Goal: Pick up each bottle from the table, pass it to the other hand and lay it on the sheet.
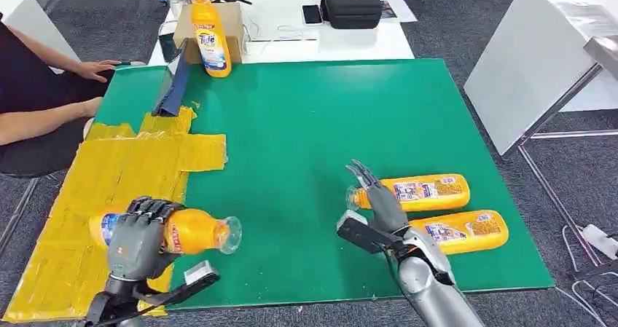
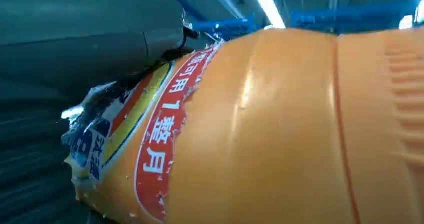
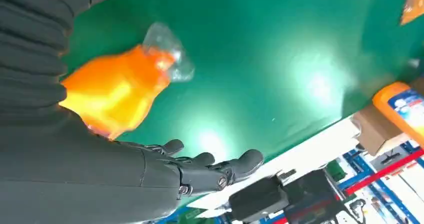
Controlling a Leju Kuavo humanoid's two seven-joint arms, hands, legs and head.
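Note:
My left hand grips an orange bottle lying sideways, clear cap pointing right, over the edge where the yellow sheet meets the green mat. Up close in the left wrist view the bottle shows its red and blue label. My right hand is open, fingers spread, just left of two orange bottles lying on the mat: one behind, one nearer. The right wrist view shows the fingers empty above the mat, with an orange bottle's capped end close by.
An upright orange detergent bottle stands at the mat's far edge beside a cardboard box. A person's arms rest at the left. A black case sits on the white table behind. A white panel stands to the right.

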